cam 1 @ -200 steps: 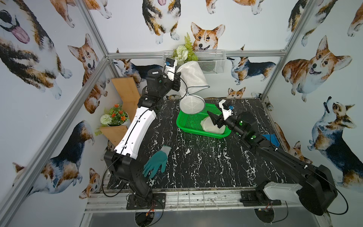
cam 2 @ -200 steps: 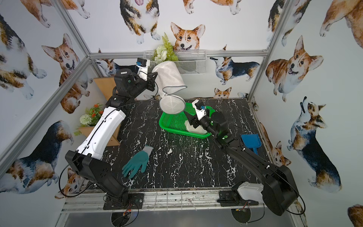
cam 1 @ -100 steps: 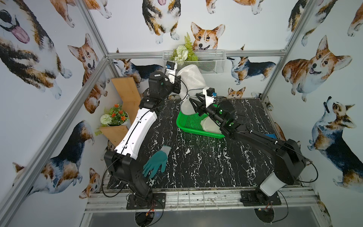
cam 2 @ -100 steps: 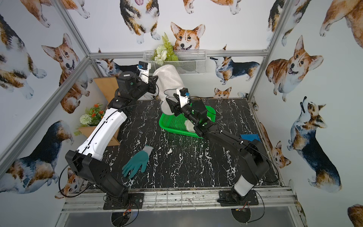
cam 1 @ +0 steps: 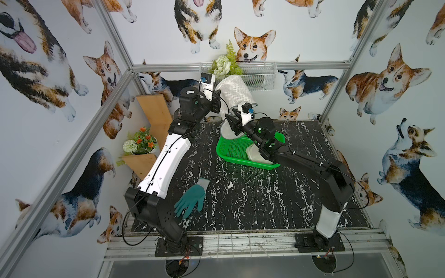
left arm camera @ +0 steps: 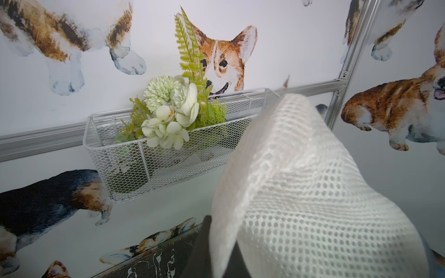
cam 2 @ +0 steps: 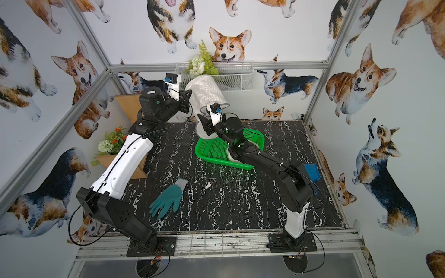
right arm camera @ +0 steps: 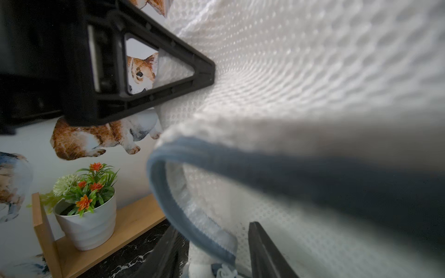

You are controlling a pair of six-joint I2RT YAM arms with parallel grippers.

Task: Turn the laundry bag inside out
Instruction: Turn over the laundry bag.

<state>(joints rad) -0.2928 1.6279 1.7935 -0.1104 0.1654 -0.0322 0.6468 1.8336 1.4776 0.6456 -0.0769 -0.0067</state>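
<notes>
Mesh laundry bag [cam 1: 234, 92] is kept pinched aloft by the left end effector [cam 1: 217, 103]. The right end effector [cam 1: 232, 125], part-spread, has been brought astride its blue rim [right arm camera: 168, 192], readying eversion.

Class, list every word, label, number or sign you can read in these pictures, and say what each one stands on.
No text is legible anywhere.
One white sticker on the left arm: too small to read in both top views.
</notes>
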